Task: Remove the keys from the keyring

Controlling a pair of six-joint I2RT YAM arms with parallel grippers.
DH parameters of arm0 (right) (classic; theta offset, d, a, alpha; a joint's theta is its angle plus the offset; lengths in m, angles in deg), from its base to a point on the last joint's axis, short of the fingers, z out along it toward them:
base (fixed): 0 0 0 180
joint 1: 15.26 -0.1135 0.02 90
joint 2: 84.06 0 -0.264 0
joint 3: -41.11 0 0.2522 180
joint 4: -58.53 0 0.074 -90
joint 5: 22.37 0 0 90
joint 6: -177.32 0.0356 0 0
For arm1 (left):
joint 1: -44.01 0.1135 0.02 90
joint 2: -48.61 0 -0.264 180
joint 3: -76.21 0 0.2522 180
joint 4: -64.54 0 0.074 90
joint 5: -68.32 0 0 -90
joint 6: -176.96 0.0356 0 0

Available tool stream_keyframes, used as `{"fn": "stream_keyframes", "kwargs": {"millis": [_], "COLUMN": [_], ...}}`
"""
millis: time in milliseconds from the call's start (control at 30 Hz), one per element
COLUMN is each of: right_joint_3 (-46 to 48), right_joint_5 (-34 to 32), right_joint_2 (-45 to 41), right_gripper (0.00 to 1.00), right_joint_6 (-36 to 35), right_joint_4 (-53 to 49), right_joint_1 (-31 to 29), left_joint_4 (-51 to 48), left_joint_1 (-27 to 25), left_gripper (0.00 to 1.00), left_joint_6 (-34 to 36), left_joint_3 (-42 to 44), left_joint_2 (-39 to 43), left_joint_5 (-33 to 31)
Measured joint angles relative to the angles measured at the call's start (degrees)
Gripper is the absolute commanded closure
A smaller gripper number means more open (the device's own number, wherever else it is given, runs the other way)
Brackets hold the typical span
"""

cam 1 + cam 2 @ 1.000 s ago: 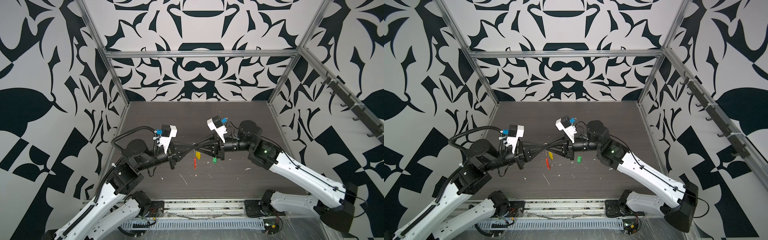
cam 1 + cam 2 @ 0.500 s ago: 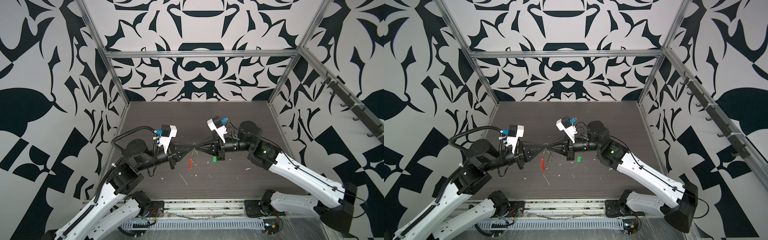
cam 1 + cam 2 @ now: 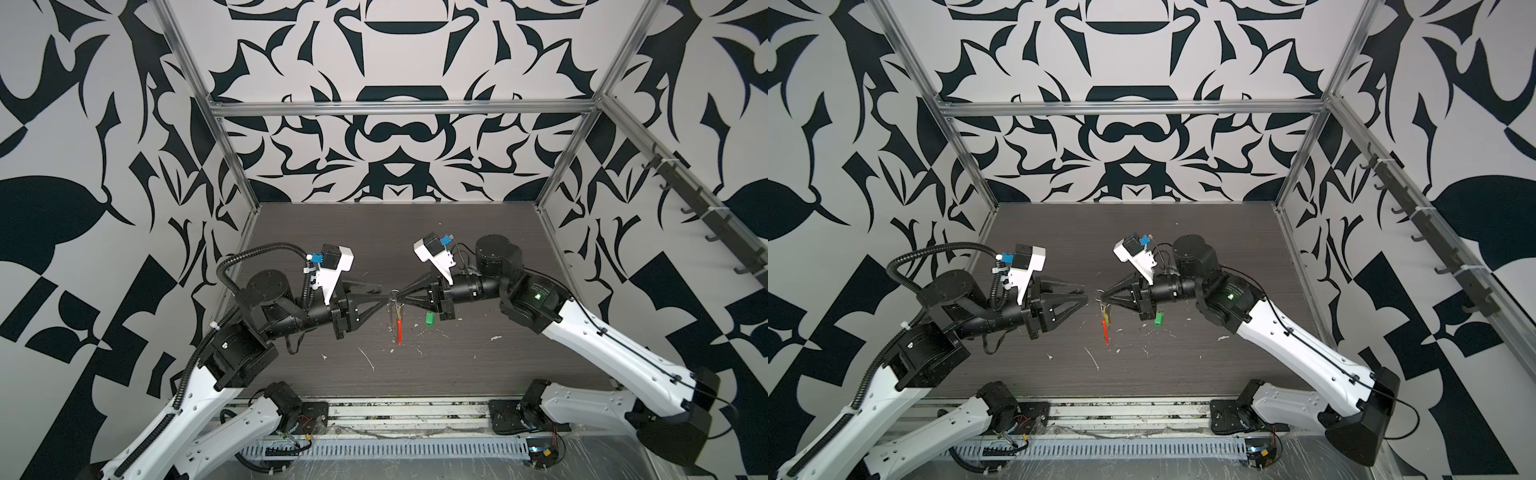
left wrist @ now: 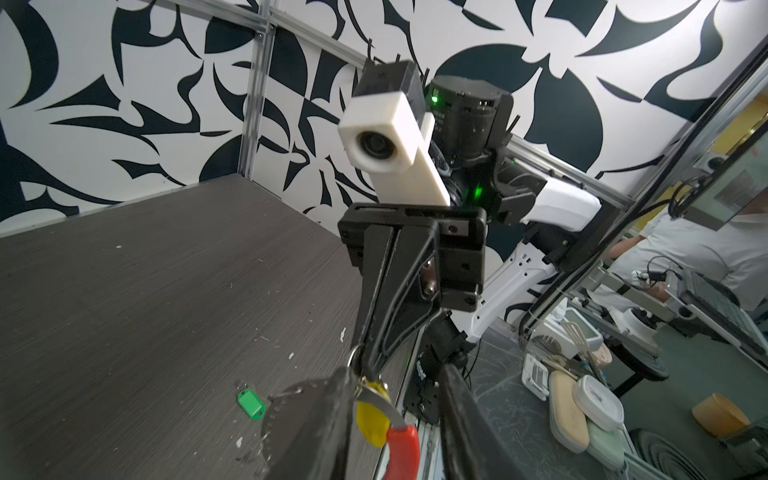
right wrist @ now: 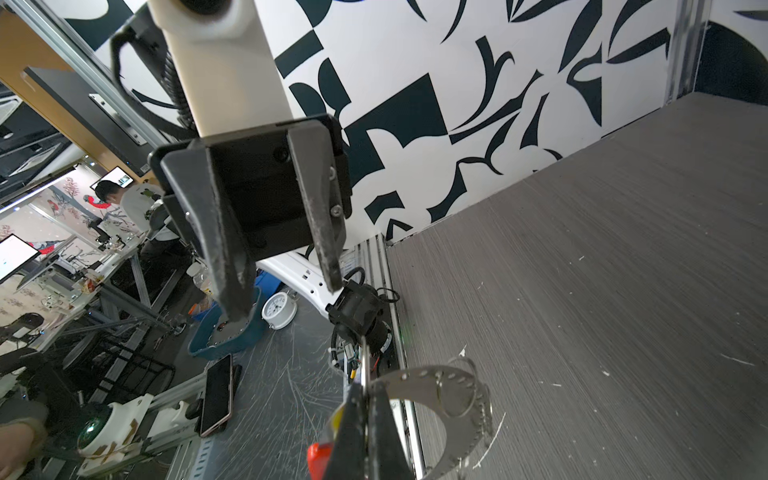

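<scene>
One yellow key [image 4: 372, 417] hangs from the keyring [image 5: 436, 378], pinched in the closed right claw [image 3: 1104, 296]; the left claw [image 3: 1087, 293] beside it gapes empty.

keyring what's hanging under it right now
Under the keyring, held by the right gripper, hang the yellow tag and the strip's red end. The green tag lies on the table. How the tag joins the ring is covered.

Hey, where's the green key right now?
In a top view the green key lies loose on the table, just right of the keyring that hangs from the right gripper, and beneath that gripper's body.
</scene>
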Motion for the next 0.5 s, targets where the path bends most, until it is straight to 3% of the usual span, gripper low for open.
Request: {"fn": "stream_keyframes", "kwargs": {"millis": [500], "right_joint_3": [-9.2], "right_joint_5": [3.1], "right_joint_2": [4.7], "right_gripper": [1.0], "right_joint_6": [-5.2], "right_joint_4": [-17.4], "right_joint_1": [0.3], "left_joint_4": [-18.3], "left_joint_1": [0.0], "left_gripper": [0.78], "left_joint_6": [4.2], "left_joint_3": [-10.6], "left_joint_2": [-9.5], "left_joint_5": [4.9]}}
